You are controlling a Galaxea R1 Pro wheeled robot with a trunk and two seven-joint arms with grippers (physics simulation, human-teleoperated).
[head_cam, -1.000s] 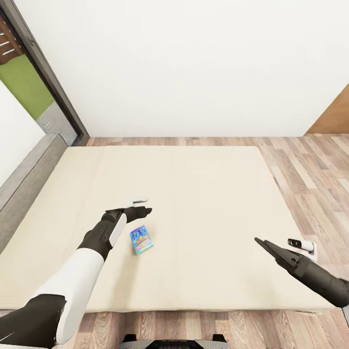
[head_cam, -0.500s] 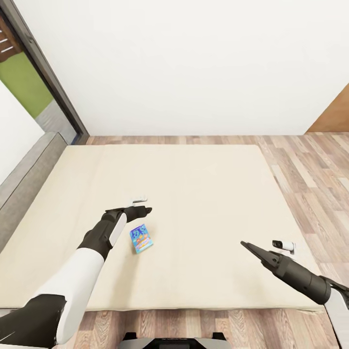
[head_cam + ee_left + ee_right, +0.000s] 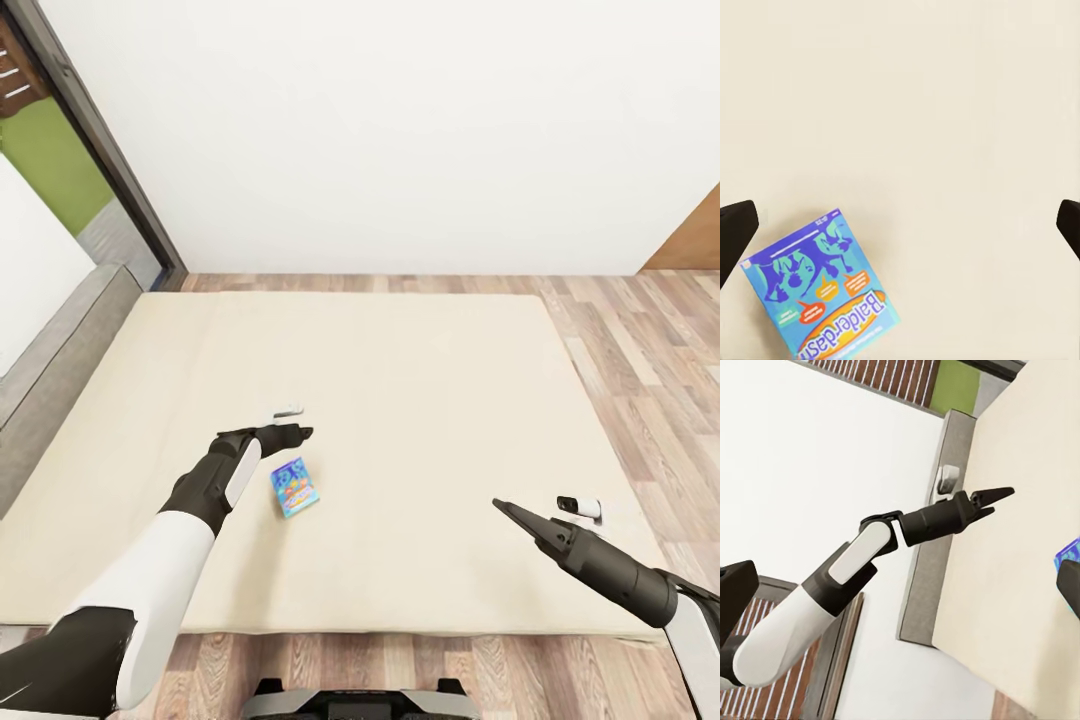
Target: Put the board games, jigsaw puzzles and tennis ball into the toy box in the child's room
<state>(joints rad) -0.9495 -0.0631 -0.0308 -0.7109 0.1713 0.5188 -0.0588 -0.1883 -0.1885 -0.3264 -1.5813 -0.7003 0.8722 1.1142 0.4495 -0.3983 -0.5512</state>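
Your left gripper (image 3: 297,433) hovers over the plain beige mattress of the large low bed (image 3: 420,380), its dark fingertips (image 3: 736,225) spread wide apart with nothing between them. The small flat blue board game box with cartoon print (image 3: 294,487) lies flat on the mattress just near of that gripper, not touched. Your right gripper (image 3: 505,509) hangs over the near right part of the bed, well apart from the box; its fingers are parted.
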